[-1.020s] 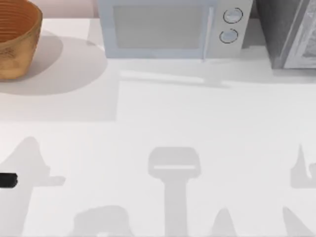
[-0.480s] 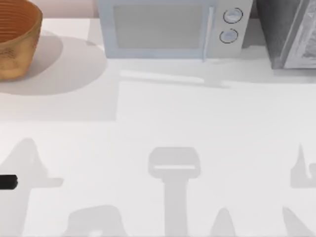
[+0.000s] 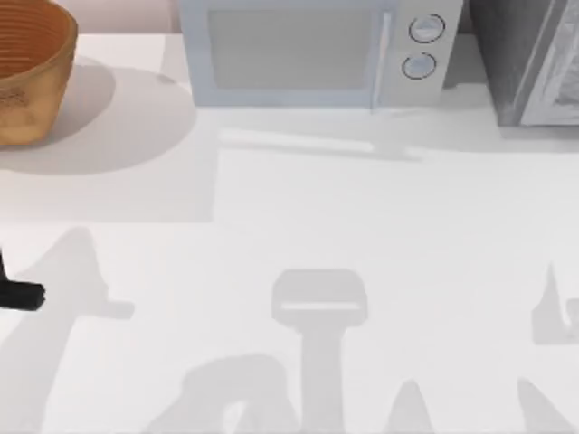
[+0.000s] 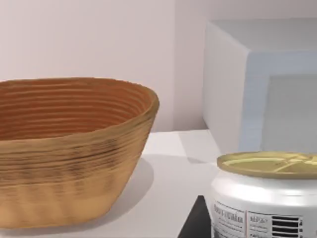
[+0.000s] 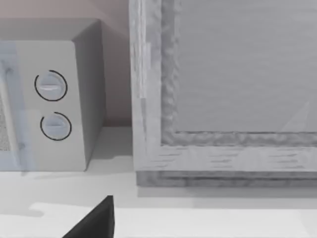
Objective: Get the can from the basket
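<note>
The basket (image 3: pixel 27 77) is a round orange-brown wicker bowl at the table's far left corner, and it rises large in the left wrist view (image 4: pixel 69 153). The can (image 4: pixel 265 198), silver-white with a dull gold top, stands upright very close to the left wrist camera, outside the basket and nearer than it. A dark finger (image 4: pixel 195 223) of my left gripper lies against its side. The left gripper (image 3: pixel 20 295) pokes in as a black tip at the table's left edge, well in front of the basket. A dark part of my right gripper (image 5: pixel 94 220) faces the back right.
A pale grey microwave (image 3: pixel 308 50) stands at the back centre, with two round knobs (image 3: pixel 425 45). A grey box (image 3: pixel 529 59) stands at the back right, seen close in the right wrist view (image 5: pixel 223 89). The white tabletop (image 3: pixel 344 226) stretches wide in front of them.
The left gripper's black tip has moved toward the back of the table and slightly right. Its shadows on the table shifted with it. The basket and microwave have not moved.
</note>
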You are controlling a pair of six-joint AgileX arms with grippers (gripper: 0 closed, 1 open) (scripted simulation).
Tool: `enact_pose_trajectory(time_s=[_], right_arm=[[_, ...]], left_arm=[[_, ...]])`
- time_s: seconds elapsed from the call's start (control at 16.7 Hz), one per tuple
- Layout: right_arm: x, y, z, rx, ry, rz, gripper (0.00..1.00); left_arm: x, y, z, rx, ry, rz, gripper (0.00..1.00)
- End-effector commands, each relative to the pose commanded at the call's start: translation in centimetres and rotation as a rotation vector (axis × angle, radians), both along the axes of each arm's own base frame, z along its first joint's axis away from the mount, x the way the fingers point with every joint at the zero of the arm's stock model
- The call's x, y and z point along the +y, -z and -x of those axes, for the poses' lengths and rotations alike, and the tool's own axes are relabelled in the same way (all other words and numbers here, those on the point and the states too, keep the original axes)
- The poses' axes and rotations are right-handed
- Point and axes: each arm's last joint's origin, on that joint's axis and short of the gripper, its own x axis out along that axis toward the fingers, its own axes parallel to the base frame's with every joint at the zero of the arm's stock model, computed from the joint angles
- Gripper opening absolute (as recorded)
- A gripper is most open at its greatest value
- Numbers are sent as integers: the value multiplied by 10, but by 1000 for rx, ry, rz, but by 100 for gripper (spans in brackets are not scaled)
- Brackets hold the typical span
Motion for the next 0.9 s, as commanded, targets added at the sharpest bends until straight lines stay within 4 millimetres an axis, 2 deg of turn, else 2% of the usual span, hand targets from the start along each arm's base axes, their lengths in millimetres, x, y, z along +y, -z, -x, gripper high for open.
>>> enact_pose_trajectory(time_s=[0.36, 0.9], right_arm=[[0, 0, 0, 0, 0, 0, 100], [0, 0, 0, 0, 0, 0, 100]], left_arm=[[-11, -31, -41, -15, 163, -2, 0], [-33, -50, -107, -75, 386, -13, 0]])
